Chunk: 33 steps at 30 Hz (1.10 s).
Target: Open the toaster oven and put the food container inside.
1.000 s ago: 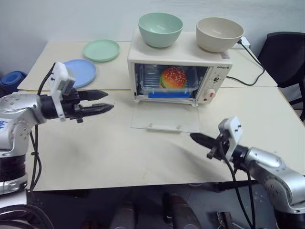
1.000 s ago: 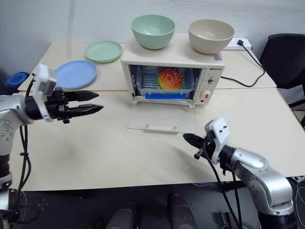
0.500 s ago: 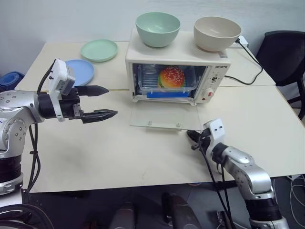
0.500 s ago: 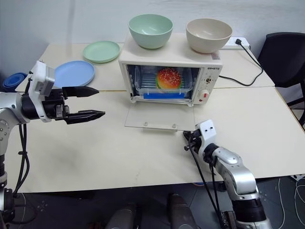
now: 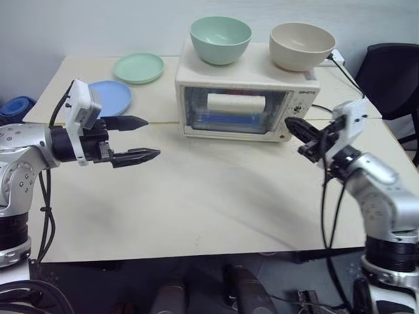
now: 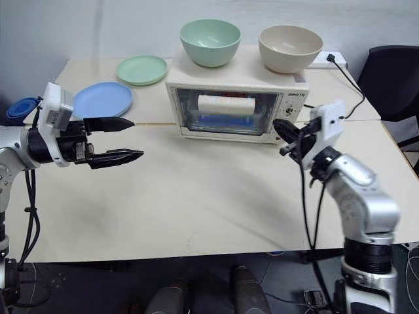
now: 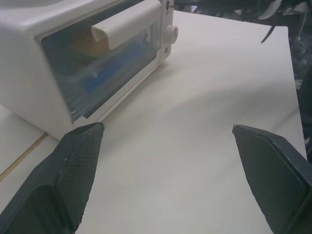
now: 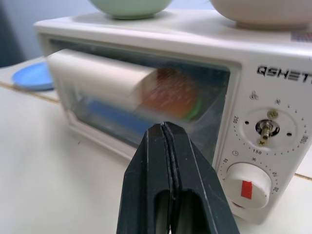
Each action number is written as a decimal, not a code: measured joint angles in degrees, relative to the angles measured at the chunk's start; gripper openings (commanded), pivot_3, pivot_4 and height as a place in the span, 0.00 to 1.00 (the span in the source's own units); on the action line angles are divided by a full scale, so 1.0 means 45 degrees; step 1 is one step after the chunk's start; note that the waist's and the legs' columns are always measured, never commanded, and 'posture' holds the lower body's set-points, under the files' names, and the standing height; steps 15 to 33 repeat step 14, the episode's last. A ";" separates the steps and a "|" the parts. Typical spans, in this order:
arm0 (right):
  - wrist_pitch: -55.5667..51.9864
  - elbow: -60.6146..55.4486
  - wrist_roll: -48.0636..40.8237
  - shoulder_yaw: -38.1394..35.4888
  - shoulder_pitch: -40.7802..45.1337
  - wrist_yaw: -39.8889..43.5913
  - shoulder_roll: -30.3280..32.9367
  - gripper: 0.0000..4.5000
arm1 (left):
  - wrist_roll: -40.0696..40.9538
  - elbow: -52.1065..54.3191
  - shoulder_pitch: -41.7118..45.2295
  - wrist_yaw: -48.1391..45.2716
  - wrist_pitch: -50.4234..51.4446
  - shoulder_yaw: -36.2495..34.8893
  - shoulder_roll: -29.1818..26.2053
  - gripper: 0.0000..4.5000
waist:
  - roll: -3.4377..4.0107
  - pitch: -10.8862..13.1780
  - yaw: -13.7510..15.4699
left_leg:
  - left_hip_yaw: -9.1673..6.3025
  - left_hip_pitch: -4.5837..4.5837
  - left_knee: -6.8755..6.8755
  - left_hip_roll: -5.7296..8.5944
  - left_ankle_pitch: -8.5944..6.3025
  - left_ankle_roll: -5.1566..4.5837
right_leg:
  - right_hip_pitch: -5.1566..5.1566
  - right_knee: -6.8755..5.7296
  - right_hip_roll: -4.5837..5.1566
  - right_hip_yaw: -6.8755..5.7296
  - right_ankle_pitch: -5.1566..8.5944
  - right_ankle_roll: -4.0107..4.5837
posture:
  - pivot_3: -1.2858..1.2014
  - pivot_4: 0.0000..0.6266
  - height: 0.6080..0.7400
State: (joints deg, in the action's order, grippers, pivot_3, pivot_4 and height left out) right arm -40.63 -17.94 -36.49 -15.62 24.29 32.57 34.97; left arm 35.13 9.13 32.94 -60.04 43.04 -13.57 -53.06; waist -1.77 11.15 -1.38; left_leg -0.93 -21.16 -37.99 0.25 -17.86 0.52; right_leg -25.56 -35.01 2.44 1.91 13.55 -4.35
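The cream-white toaster oven [image 5: 245,69] stands at the back middle of the table with its glass door up and shut, its white bar handle [image 5: 236,103] across the front. Behind the glass the food container [image 8: 170,95] shows dimly, with the burger's orange and a blue strip below it. My right gripper [image 5: 290,122] is shut with nothing in it. It hovers at the oven's right front, close to the knobs [image 8: 247,184]. To the left of the oven, well apart from it, my left gripper [image 5: 152,137] hangs open and empty above the table.
A green bowl [image 5: 220,39] and a beige bowl [image 5: 302,46] sit on top of the oven. A green plate [image 5: 138,67] and a blue plate [image 5: 110,97] lie at the back left. A black cord [image 5: 340,72] trails behind the oven's right side, near a black chair [image 5: 393,72].
The oven door, lying open on the table before, now stands shut. My right gripper rose from the table by the door's edge to the oven's right front. My left gripper's fingers spread wider.
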 measured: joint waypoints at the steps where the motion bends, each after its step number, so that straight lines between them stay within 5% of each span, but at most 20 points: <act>1: -0.0319 -0.0065 -0.0296 -0.0051 -0.0292 0.0523 0.0587 0.19 | 0.0001 -0.0045 -0.0007 -0.0006 -0.0005 -0.0006 -0.0009 1.00 | 0.0001 0.0001 0.0012 | 0.0002 -0.0007 -0.0002 0.0003 -0.0001 -0.0002 | 0.0000 0.0006 0.0001 -0.0001 0.0000 -0.0001 | 0.52 0.24 1.00; 12: -0.2093 0.0049 -0.2589 -0.2470 -0.1363 0.4280 0.4820 1.00 | 0.0165 -0.0049 -0.0970 -0.0402 -0.0157 -0.1147 -0.1156 1.00 | 0.0010 0.0007 -0.0063 | 0.0101 0.0044 -0.0013 -0.0009 -0.0009 -0.0019 | 0.0009 0.0004 -0.0045 0.0004 -0.0005 -0.0021 | 0.52 0.24 1.00; 33: -0.1945 0.0040 -0.2568 -0.2587 -0.1421 0.4475 0.4942 1.00 | 0.0292 -0.0048 -0.0970 -0.0422 -0.0144 -0.1512 -0.1343 1.00 | 0.0010 0.0007 -0.0054 | 0.0102 0.0045 -0.0014 -0.0007 -0.0009 -0.0019 | 0.0009 0.0004 -0.0048 0.0004 -0.0005 -0.0021 | 0.52 0.24 1.00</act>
